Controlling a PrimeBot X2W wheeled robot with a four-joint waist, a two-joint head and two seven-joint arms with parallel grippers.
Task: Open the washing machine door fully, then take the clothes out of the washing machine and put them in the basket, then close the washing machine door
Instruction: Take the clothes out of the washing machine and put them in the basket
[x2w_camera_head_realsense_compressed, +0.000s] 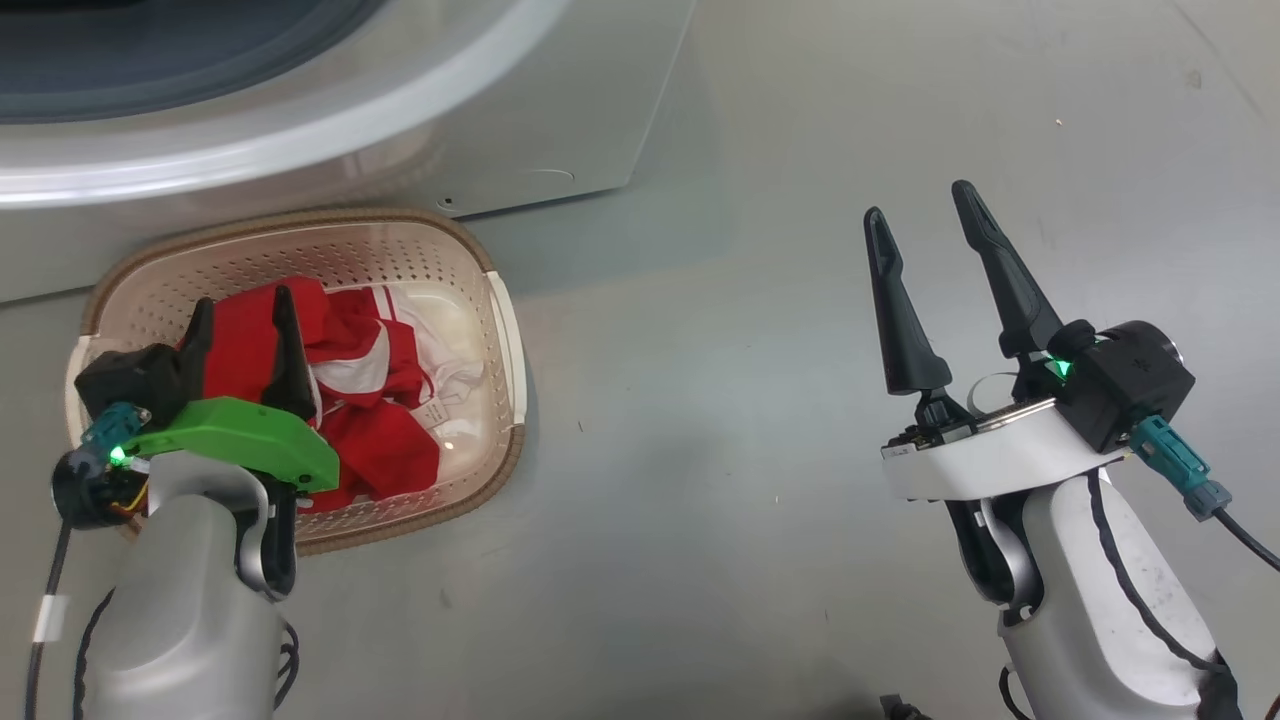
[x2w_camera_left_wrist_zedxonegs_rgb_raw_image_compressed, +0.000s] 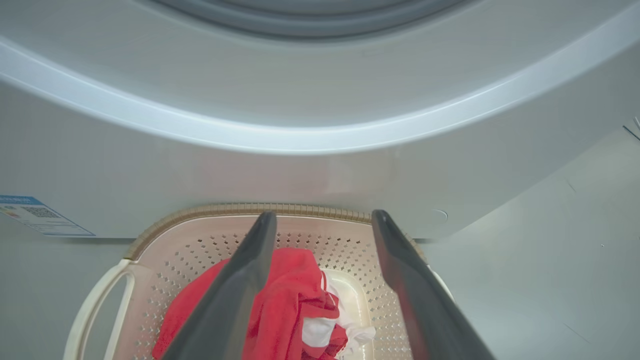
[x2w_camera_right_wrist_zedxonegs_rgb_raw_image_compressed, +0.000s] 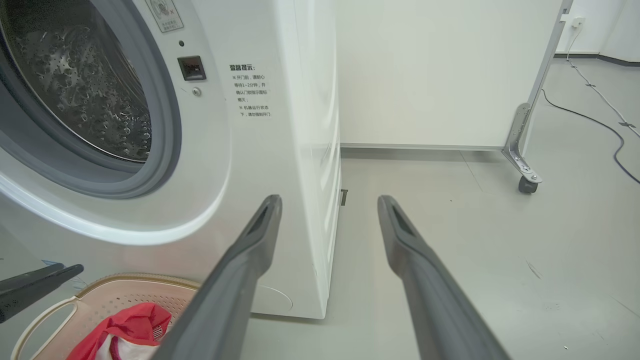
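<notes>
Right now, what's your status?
Left jaws open over cream perforated plastic basket. Right jaws open, empty. Red-and-white fabric clothes in basket. Nothing in the way.

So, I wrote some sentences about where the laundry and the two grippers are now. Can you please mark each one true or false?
1. The clothes lie inside the basket. True.
2. The left gripper is shut on red fabric. False: its fingers stand wide apart over the clothes and grip nothing.
3. The right gripper is open and empty, over the floor. True.
4. The basket stands on top of the washing machine. False: it stands on the floor, right in front of the machine.
5. Red clothes fill the drum. False: the part of the steel drum seen through the porthole is bare.
</notes>
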